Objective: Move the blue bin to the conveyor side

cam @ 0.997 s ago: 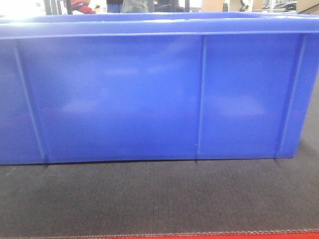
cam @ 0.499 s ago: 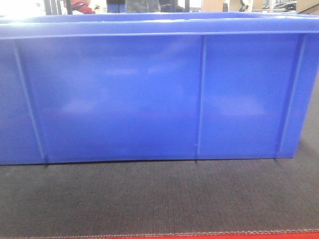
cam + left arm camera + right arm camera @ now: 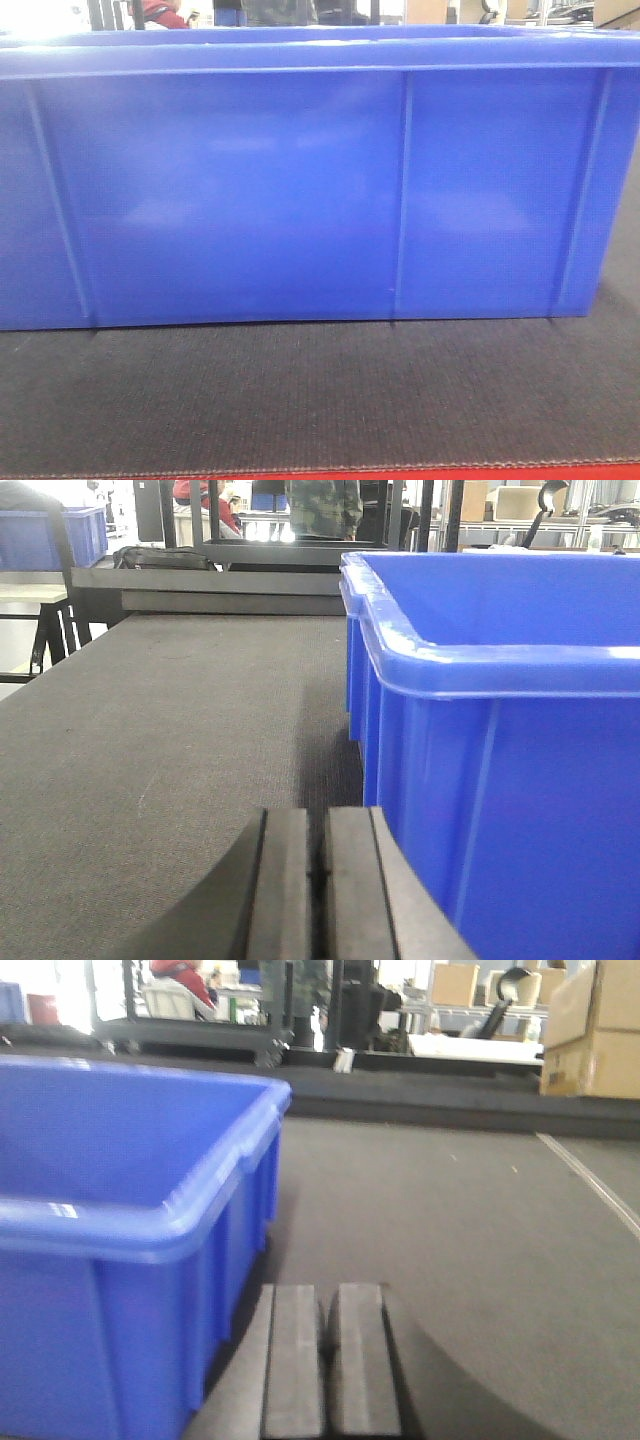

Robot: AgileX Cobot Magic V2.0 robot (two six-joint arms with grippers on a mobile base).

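The blue bin stands upright on the dark woven conveyor and fills most of the front view; its ribbed near wall faces me, and a red edge runs along the belt's front. My left gripper is shut with nothing between its pads, low over the belt just left of the blue bin. On the other side, my right gripper is shut and empty, just right of the blue bin. Neither gripper visibly touches the bin's walls.
The conveyor stretches away left of the bin to a dark metal frame. Right of the bin the conveyor runs on toward cardboard boxes. Another blue crate and people stand far behind.
The bin and the belt look the same across the frames. Only people in the background have shifted slightly.
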